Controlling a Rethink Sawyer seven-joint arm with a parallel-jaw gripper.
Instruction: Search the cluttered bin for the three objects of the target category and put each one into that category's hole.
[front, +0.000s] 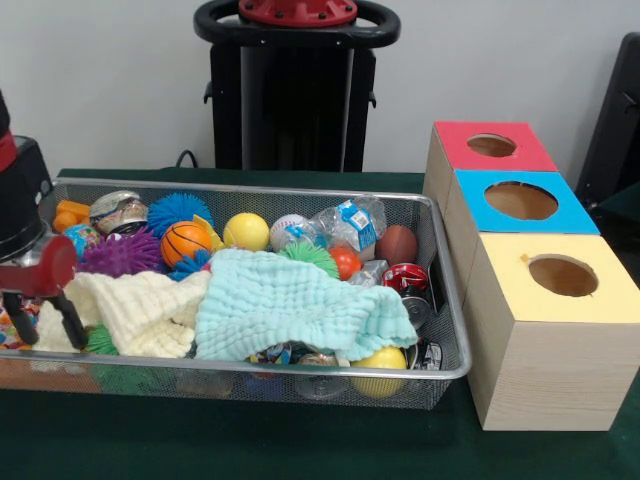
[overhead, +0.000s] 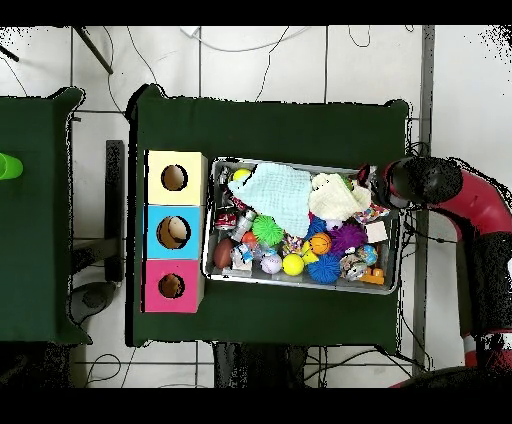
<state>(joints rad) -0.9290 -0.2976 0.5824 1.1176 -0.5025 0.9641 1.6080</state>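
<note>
A wire mesh bin (front: 260, 187) holds a jumble of toys. A pale blue cloth (front: 290, 300) and a cream cloth (front: 140, 310) cover much of what lies beneath. Showing around them are an orange basketball (front: 185, 242), a yellow ball (front: 246, 231), a white baseball (front: 287, 230), a brown football (front: 397, 244), spiky balls in blue (front: 178, 210) and purple (front: 122, 252), and red cans (front: 405, 278). My gripper (front: 45, 325) hangs open over the bin's left end beside the cream cloth, holding nothing. In the overhead view the gripper (overhead: 373, 196) is at the bin's right end.
Three wooden boxes with round holes stand in a row beside the bin: red (front: 490, 145), blue (front: 520, 200), yellow (front: 562, 275). From above the same boxes read yellow (overhead: 174, 178), blue (overhead: 173, 232), pink (overhead: 171, 285). Green cloth (front: 300, 450) covers the table.
</note>
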